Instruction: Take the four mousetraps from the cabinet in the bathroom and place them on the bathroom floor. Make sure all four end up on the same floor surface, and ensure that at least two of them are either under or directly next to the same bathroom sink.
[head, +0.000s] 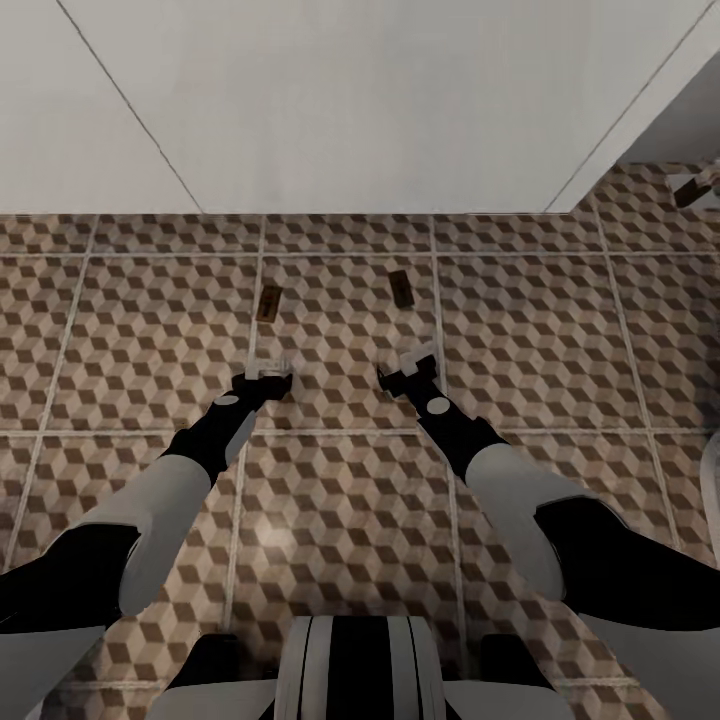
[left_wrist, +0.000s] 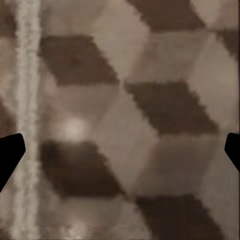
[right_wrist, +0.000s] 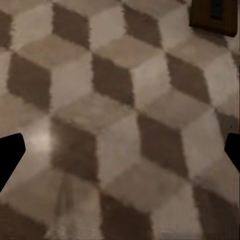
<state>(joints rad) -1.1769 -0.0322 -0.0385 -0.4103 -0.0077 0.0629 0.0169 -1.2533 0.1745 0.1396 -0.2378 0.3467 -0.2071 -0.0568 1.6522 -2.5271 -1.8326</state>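
Tiles printed with a brown, beige and white cube pattern cover the bathroom floor (head: 340, 500), set in large squares with pale grout lines between them. Along the far edge of the floor in the head view runs a wide plain white surface (head: 330, 100) crossed by thin slanting seams; whether it is the sink front or a wall cannot be told. At the far right corner a small dark and pale fixture (head: 700, 185) shows against the tiles, too small to identify.

Two small flat tan wooden mousetraps with dark metal parts lie on the floor tiles near that white edge, well apart from each other: the left mousetrap (head: 269, 302) lies just beside a grout line, the right mousetrap (head: 401, 288) sits on the same large tile. A corner of the right one (right_wrist: 215, 15) also shows in the right wrist view.

Both black-and-white arms reach forward low over the floor. The left end effector (head: 268, 374) hangs just short of the left mousetrap, its fingers spread wide with nothing between them. The right end effector (head: 408, 368) hangs just short of the right mousetrap, likewise wide open and empty. Dark fingertips (left_wrist: 10, 155) frame bare tile in the left wrist view, beside a pale grout line (left_wrist: 26, 120)
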